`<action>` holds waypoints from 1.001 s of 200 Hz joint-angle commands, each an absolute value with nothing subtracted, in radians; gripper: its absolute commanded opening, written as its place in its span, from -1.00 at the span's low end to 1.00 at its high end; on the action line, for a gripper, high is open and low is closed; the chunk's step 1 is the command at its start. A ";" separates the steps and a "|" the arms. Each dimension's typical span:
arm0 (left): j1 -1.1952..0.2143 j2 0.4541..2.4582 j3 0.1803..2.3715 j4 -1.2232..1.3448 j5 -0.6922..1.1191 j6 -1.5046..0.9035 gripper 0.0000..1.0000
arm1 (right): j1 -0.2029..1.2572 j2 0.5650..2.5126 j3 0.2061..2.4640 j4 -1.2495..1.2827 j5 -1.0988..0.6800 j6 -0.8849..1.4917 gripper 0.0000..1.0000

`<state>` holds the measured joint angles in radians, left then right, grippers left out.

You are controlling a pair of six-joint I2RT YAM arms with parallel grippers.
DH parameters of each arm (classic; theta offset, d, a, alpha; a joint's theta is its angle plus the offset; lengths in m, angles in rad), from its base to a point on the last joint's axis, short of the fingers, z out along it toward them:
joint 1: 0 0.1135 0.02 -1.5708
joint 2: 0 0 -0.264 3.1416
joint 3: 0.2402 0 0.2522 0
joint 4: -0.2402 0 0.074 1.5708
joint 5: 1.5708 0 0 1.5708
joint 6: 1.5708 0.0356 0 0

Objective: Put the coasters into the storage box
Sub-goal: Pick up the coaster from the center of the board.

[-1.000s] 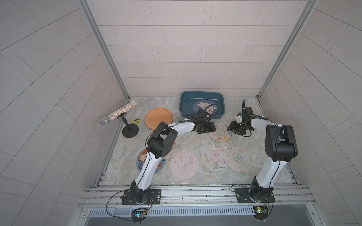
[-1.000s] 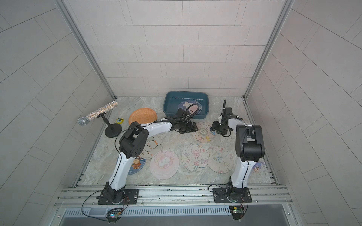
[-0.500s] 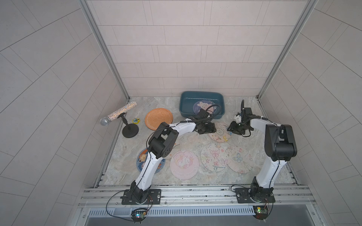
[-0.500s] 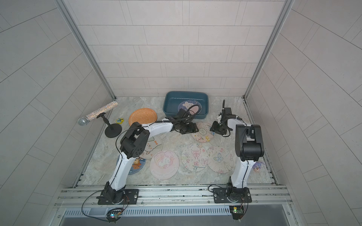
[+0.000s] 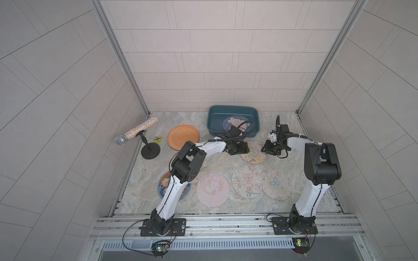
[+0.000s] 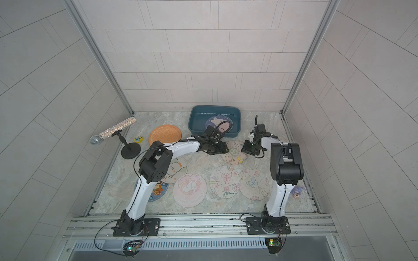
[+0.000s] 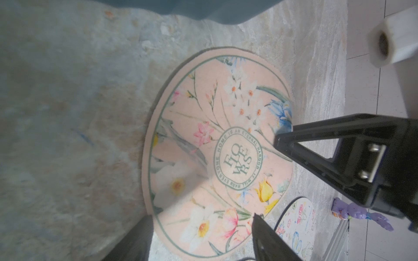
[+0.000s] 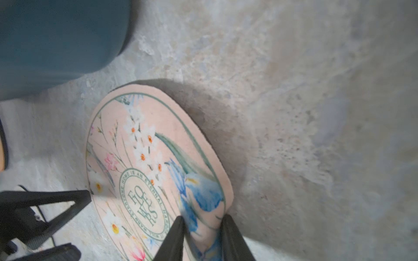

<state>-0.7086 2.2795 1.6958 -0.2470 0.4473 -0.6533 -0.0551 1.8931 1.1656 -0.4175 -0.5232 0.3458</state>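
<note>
The floral coaster (image 8: 144, 171) (peach, with a green ring and a round seal at its centre) lies on the marble-patterned table (image 5: 178, 117), just near of the storage box (image 5: 213, 130) and toward that box's right end. We see the right end effector (image 8: 204, 239) pinching the coaster's right rim. Its jaws are almost together and the soft edge puckers up between the two fingers, with that side raised off the table. The left end effector (image 7: 201, 244) stands at the coaster's left rim with its jaws spread wide and nothing between them. We cannot tell whether its fingertips touch the rim.

The storage box sits at the far middle of the table and holds one cartoon-animal coaster (image 5: 236, 121), lying flat on its floor. The orange coaster (image 5: 183, 137) lies just left of the box. Nearer to us, side by side, lie a pink unicorn coaster (image 5: 212, 189) and two butterfly coasters (image 5: 247, 182). A sheep coaster (image 6: 178, 168) and a blue coaster (image 5: 164, 184) are partly hidden under the left arm (image 5: 178, 180) (the sheep shows best in a top view).
</note>
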 commanded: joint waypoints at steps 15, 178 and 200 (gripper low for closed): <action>-0.721 2.297 1.694 -0.302 0.448 -0.640 0.47 | -0.040 1.923 1.140 -0.466 -0.506 0.347 -0.82; -0.526 1.961 1.345 -0.153 0.468 -0.665 0.82 | 0.104 1.606 1.262 -0.617 -0.654 0.418 -1.00; -0.495 1.928 1.295 -0.146 0.467 -0.657 0.84 | 0.122 1.594 1.318 -0.619 -0.676 0.442 -1.00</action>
